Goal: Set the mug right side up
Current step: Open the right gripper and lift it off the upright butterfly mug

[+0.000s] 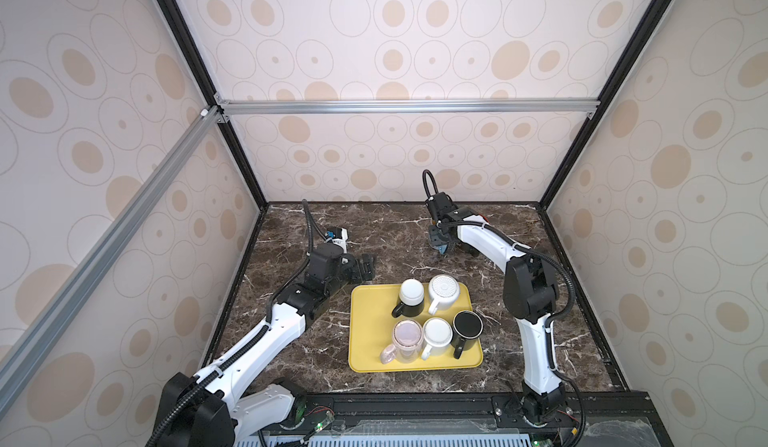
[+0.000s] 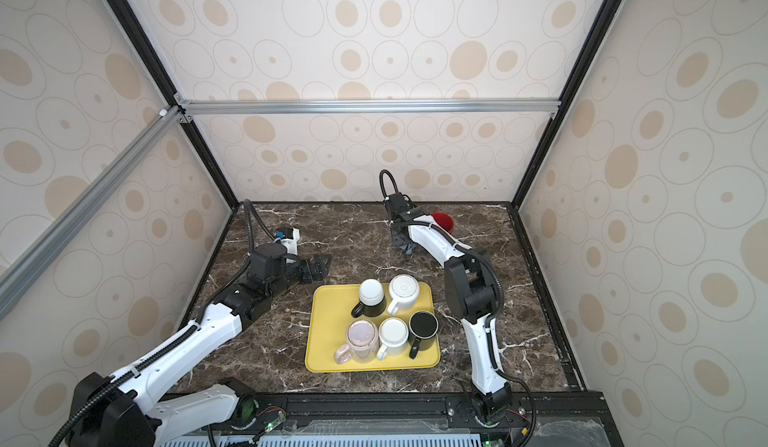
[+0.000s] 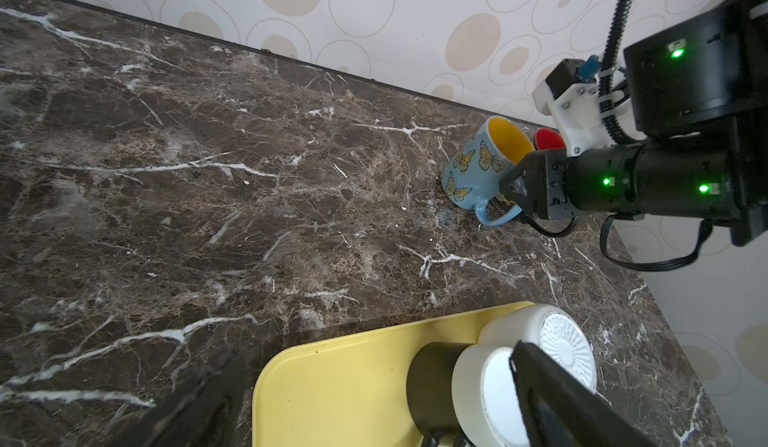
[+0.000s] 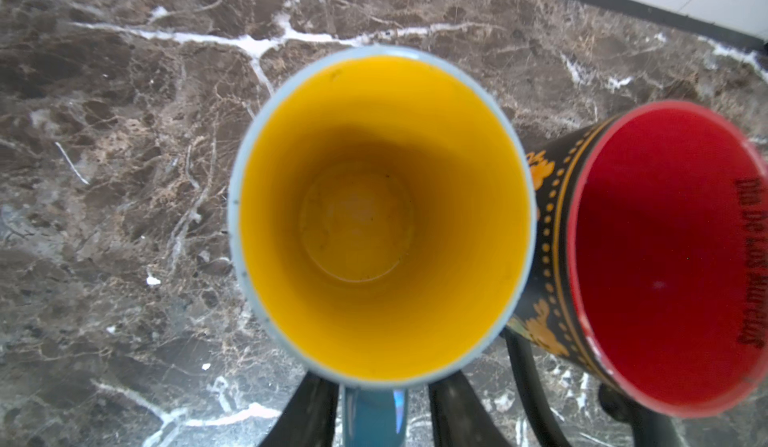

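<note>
The mug [image 4: 374, 216], pale blue with butterflies and a yellow inside, stands right side up on the marble at the back, also seen in the left wrist view [image 3: 478, 166] and in both top views [image 1: 438, 239] [image 2: 404, 242]. My right gripper [image 4: 376, 416] [image 3: 510, 193] [image 1: 444, 250] points down at its handle [image 4: 374, 420]. The jaws straddle the handle with a gap on one side, so the gripper is open. My left gripper [image 1: 368, 268] [image 2: 320, 268] [image 3: 374, 407] hangs wide open and empty over the far left corner of the tray.
A black mug with a red inside [image 4: 665, 258] [image 3: 548, 138] [image 2: 442, 220] stands upright, touching the blue one. The yellow tray [image 1: 370, 341] [image 2: 328, 341] holds several upside-down mugs, among them a black-and-white one [image 1: 411, 297] and a ribbed white one [image 1: 444, 291]. The back wall is close.
</note>
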You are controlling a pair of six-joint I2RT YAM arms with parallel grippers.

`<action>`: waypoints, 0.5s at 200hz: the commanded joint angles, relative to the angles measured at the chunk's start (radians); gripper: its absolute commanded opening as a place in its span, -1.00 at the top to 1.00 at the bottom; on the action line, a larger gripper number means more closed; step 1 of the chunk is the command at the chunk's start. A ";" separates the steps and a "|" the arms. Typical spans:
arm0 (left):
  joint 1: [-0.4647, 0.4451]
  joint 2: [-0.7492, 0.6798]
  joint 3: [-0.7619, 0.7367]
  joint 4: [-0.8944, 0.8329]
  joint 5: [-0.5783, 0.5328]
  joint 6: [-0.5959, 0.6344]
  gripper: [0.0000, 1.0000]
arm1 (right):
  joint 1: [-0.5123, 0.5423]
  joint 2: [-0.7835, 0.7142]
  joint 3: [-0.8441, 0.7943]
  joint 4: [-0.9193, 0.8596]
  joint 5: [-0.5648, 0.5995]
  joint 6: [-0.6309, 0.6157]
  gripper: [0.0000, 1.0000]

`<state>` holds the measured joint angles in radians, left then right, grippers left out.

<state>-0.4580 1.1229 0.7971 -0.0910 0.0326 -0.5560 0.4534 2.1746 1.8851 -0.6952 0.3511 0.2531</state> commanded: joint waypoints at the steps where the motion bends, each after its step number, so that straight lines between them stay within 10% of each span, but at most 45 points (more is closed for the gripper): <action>1: 0.005 -0.024 -0.004 0.013 -0.014 0.015 -1.00 | 0.001 -0.032 0.025 -0.010 0.000 0.009 0.11; 100: 0.005 -0.018 0.003 -0.008 -0.023 0.034 -1.00 | 0.018 -0.182 -0.008 -0.038 -0.015 -0.001 -0.37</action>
<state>-0.4580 1.1069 0.7902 -0.0921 0.0235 -0.5514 0.4580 2.0911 1.8862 -0.7136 0.3393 0.2604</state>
